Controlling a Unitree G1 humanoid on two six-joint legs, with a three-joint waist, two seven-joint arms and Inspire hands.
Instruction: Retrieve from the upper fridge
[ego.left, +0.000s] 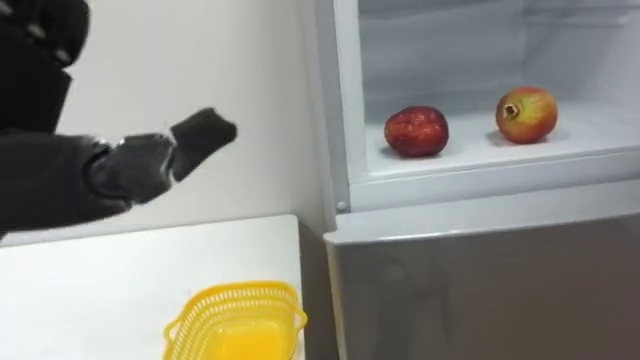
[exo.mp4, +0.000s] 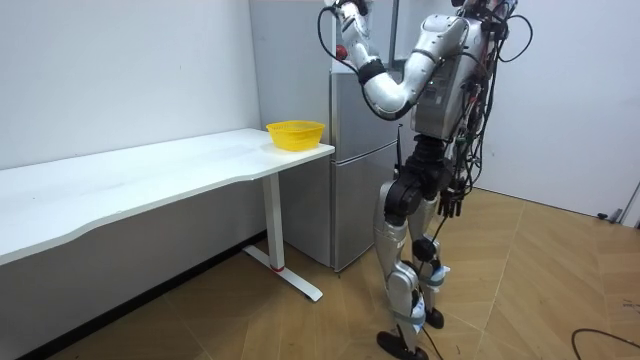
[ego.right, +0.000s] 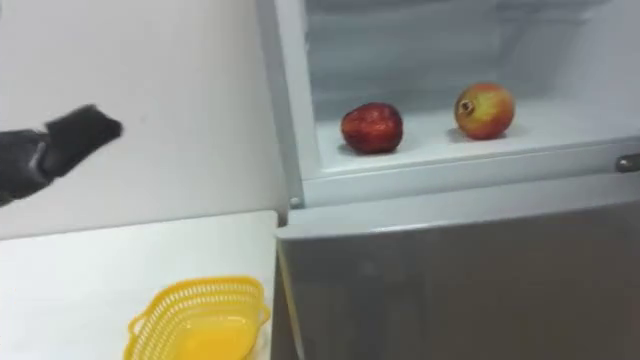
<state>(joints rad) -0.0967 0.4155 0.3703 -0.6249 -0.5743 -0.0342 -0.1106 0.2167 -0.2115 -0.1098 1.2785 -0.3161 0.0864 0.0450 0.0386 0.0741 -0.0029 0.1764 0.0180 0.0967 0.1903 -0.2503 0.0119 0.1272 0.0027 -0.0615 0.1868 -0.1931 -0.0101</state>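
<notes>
Left hand (ego.left: 200, 135) straight-fingered, empty; yellow basket (ego.left: 236, 318) below; red fruit (ego.left: 416, 131), pomegranate (ego.left: 526, 114) on fridge shelf (ego.left: 592, 136).

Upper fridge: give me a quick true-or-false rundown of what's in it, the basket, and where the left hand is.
1. Two fruits lie in the open upper fridge: a red fruit and a red-yellow fruit. True.
2. The left hand holds a fruit. False: it is empty, in front of the wall left of the fridge.
3. The yellow basket stands on the white table. True.
4. The basket holds a fruit. False: nothing lies in it.
</notes>
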